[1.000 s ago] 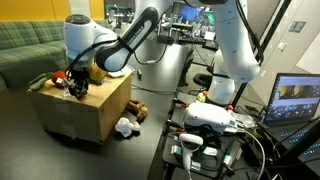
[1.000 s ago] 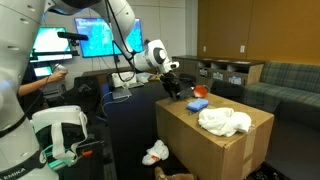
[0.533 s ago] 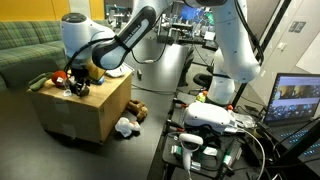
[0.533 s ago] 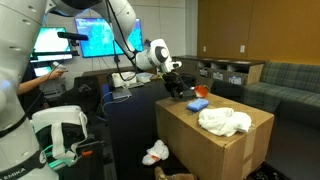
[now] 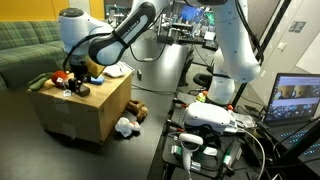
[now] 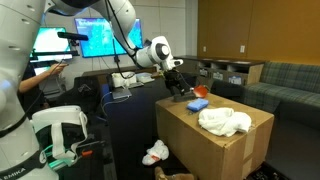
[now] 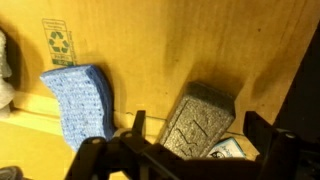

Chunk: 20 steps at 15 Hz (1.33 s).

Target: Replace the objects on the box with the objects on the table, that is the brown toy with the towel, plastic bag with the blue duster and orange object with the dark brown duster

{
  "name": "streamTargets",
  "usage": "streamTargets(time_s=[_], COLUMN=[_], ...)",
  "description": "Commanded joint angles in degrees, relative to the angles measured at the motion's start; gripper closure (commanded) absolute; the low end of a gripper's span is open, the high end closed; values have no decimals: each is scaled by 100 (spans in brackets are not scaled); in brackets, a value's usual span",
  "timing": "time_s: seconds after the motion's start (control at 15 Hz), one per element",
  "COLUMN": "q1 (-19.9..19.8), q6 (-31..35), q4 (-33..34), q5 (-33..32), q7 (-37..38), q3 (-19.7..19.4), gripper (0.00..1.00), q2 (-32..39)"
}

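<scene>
I take this to be the end of the third swap. In the wrist view my claw (image 7: pixel 193 132) is open, its jaws standing wide to either side of the dark brown duster (image 7: pixel 200 112) without pinching it. The duster lies flat on the top of the box (image 7: pixel 200 40), tilted a little, just beside the blue duster (image 7: pixel 78 95) but apart from it.

The towel (image 6: pixel 225 122) sits bunched at the other end of the box top. Down on the floor (image 5: pixel 150 145), at the foot of the box, I can see the plastic bag (image 5: pixel 125 127) and near it the brown toy (image 5: pixel 140 110). So two exchanges look finished, and the third has its new item in place.

What bothers me is the orange object (image 5: pixel 59 78). A small orange-red shape shows on the box top right by the claw, so I judge it is not yet off.

Next I want a straight lift, jaws kept wide so neither one drags the duster. After that comes a short sideways shift over the orange object. I would lower over it, get a firm grip on its rounded body and carry it down to the floor, well clear of both dusters.
</scene>
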Motion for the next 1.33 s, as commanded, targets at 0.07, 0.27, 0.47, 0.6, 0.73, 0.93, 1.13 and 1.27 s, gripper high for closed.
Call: streamTargets(time_s=[0.07,0.27,0.47,0.6,0.73,0.93,1.13,1.27], q1=[94,116,181,204,202,203,215,209], q6=[-55,-1,153,293,504,846,1128,1218], q4=[405,783,1136,1362,1580,1900,2244,2470], q5=[72,2,-186,-219,-139,-34,43,125], q7=[-154,-136,-68,-49,-68,-90,-141,-172], q3=[-127,-187,-317,-391,-450,-558,-699,-776], gripper=[0,0,0,0,0,0,0,0], q2=[-25,133,371,566,763,1066,1388,1594])
